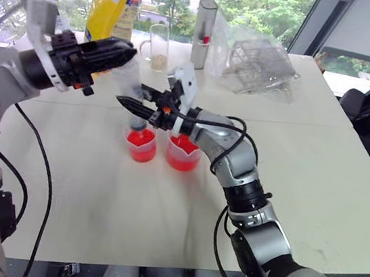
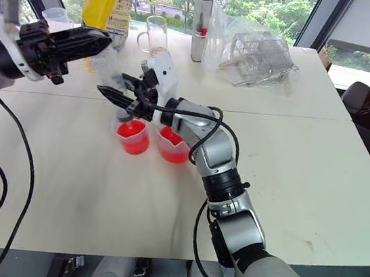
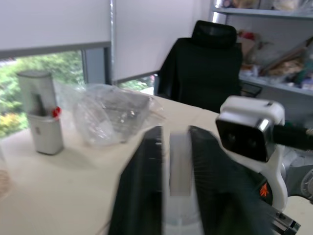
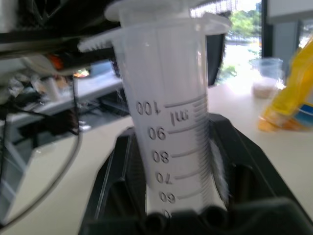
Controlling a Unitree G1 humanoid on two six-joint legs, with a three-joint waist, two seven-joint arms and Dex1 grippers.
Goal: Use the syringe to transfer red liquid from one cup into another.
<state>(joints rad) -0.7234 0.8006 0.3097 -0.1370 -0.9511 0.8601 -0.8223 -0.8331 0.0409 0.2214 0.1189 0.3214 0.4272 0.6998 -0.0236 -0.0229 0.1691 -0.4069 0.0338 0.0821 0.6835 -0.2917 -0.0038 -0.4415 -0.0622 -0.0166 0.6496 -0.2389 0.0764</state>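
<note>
The syringe (image 4: pixel 168 122) stands pinched in the right tool (image 1: pixel 129 104) above the smaller cup (image 1: pixel 142 144); left tool (image 1: pixel 118 53) clasps its plunger.

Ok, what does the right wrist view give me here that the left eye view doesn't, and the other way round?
Right wrist view: the syringe's printed scale, reading from 60 up to 100 ml, and the flange at the barrel's end. Left eye view: the spouted beaker and the smaller cup, both holding red liquid, side by side on the table near the right gripper. Both: the right gripper shut on the syringe, and the yellow bag.
</note>
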